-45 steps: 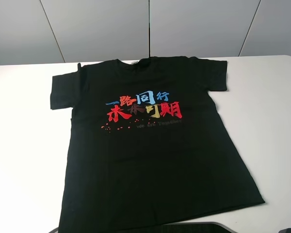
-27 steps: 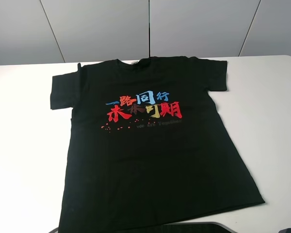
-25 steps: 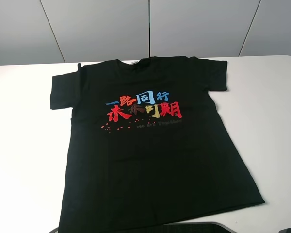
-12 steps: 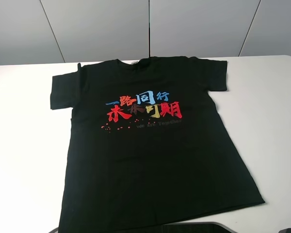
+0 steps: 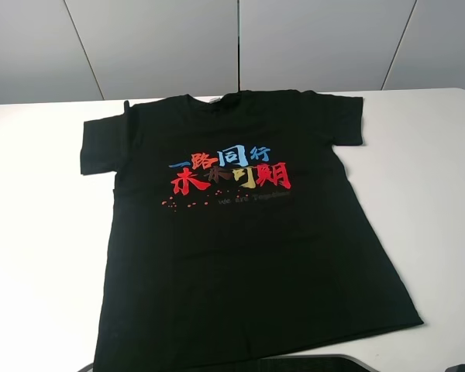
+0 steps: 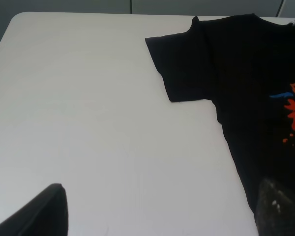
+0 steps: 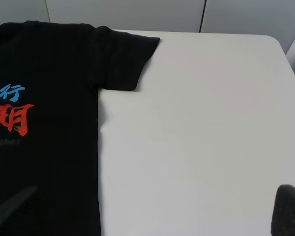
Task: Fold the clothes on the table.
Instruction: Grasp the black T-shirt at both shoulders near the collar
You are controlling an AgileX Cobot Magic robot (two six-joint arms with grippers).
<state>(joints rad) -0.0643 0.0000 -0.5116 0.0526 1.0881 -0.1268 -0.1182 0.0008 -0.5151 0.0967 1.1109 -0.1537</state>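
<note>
On the nine o'clock side of the high view the table (image 5: 39, 232) is bare white. The left gripper (image 6: 164, 189) looks down on this part, its two fingers spread wide with nothing between them. Toward three o'clock from there lies the left sleeve (image 5: 102, 145) of the T-shirt (image 5: 240, 263), flat and pointing outward. The shirt is spread face up at the middle of the table, with the collar (image 5: 205, 99) at twelve o'clock, the hem (image 5: 256, 349) at six o'clock and the coloured characters (image 5: 231, 170) on the chest. Its right sleeve (image 5: 346, 116) lies flat toward two o'clock. Near it the right gripper (image 7: 158, 189) waits over the shirt's edge and the bare table, also fully spread and holding nothing. Compared with a moment ago nothing has moved: the cloth keeps the same outline, and no arm has come into the high view. I judge that the folding has not begun — the first grasp, probably at a sleeve or a side edge, is yet to come.
</note>
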